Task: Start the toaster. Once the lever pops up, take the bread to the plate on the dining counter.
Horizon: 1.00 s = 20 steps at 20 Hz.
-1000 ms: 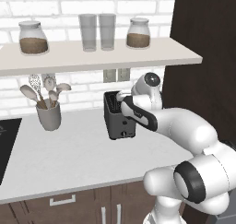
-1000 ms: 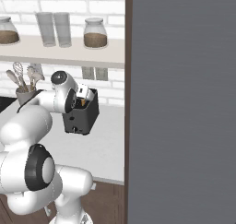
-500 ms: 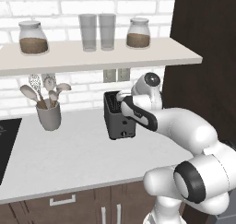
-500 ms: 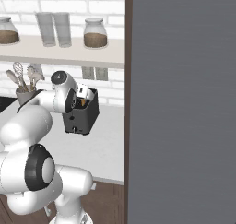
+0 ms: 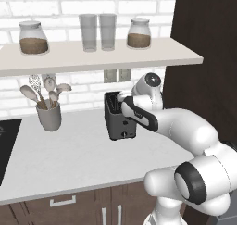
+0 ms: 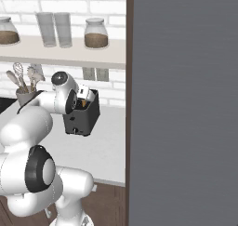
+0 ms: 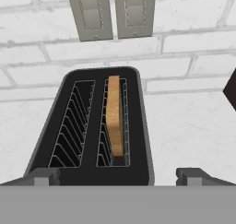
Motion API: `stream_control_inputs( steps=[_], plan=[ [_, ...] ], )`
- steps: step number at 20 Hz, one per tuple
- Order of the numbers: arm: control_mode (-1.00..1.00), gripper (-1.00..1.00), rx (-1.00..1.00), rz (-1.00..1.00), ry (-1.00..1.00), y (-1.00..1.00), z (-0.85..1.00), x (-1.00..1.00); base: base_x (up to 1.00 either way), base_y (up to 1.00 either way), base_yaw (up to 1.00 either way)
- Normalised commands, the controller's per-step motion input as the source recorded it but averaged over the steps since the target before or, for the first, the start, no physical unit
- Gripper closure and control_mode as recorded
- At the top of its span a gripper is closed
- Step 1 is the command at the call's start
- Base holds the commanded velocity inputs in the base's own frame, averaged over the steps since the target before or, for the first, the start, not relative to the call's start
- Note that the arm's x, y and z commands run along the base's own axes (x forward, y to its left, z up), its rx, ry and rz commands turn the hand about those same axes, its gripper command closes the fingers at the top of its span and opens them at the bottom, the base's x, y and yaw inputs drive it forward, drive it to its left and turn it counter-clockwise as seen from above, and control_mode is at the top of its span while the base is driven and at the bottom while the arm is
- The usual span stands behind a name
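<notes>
One bread (image 7: 115,117) slice stands in the toaster's (image 7: 92,140) right-hand slot. Directly above the toaster, the end effector (image 7: 117,176) hovers, fingers spread wide and empty. Starting seems pending; next likely calls for pressing the lever.

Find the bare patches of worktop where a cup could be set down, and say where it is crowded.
Free: the worktop between utensil cup and toaster, and its whole front strip. Crowded: around the toaster, where the arm reaches over it.

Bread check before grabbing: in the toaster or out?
In: the bread stands on edge in one slot of the toaster; the other slot is empty.
</notes>
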Motion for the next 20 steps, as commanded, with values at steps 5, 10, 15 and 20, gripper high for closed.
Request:
stream_control_inputs(
  steps=[5,10,15,20],
  plan=[
    [-1.0,-1.0,0.0,0.0,0.0,0.0,0.0,0.0,0.0,0.0,0.0],
    [-1.0,-1.0,0.0,0.0,0.0,0.0,0.0,0.0,0.0,0.0,0.0],
    [-1.0,-1.0,0.0,0.0,0.0,0.0,0.0,0.0,0.0,0.0,0.0],
    [-1.0,-1.0,0.0,0.0,0.0,0.0,0.0,0.0,0.0,0.0,0.0]
  ],
)
